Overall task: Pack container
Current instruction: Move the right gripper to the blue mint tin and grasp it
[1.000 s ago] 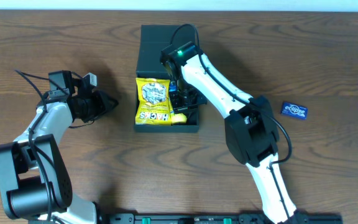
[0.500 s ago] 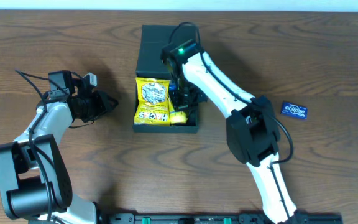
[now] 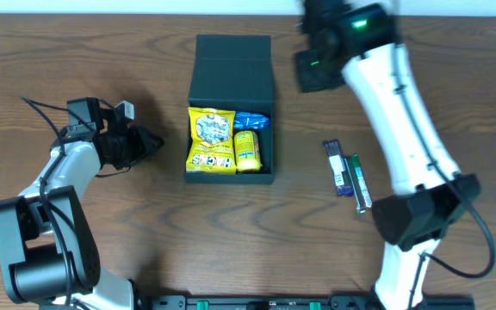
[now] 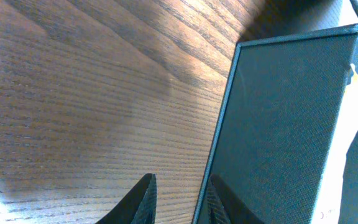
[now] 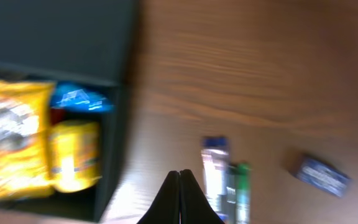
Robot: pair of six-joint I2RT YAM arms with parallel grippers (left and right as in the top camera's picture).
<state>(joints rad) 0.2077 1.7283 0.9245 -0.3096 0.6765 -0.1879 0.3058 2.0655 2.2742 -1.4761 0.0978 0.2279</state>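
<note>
While the right arm hangs high over the far right part of the bench (image 3: 76,52), blurred in the overhead view, its wrist camera looks straight down. The right gripper (image 5: 180,178) has both fingers pressed together at the tips, with nothing between them.

The container (image 3: 231,176) sits at mid-bench, somewhat nearer the far edge. Its lid (image 3: 232,67) is folded back flat toward the far edge.
- Inside, a big yellow snack bag (image 3: 212,139) fills the left half.
- A small yellow packet (image 3: 246,151) lies just beside it on the right.
- A blue packet (image 3: 251,121) is tucked at the far right of the box, touching the small yellow one.

Loose items on the wood, right of the container:
- A purple bar (image 3: 337,167) and a green bar (image 3: 361,182) lie side by side, roughly parallel. The green one is nearer the right edge and a little closer to the near edge.
- A blue rectangular packet (image 5: 320,176) shows only in the right wrist view, farther out beyond the bars and apart from them. The print on it is too blurred to read.

The left gripper (image 3: 151,142) rests low near the left side of the container, pointing at it. In the wrist view its fingers (image 4: 143,198) stand a little apart, grasping nothing. The dark outer wall of the box fills the right part of the frame. I cannot tell whether a fingertip touches the wall.
</note>
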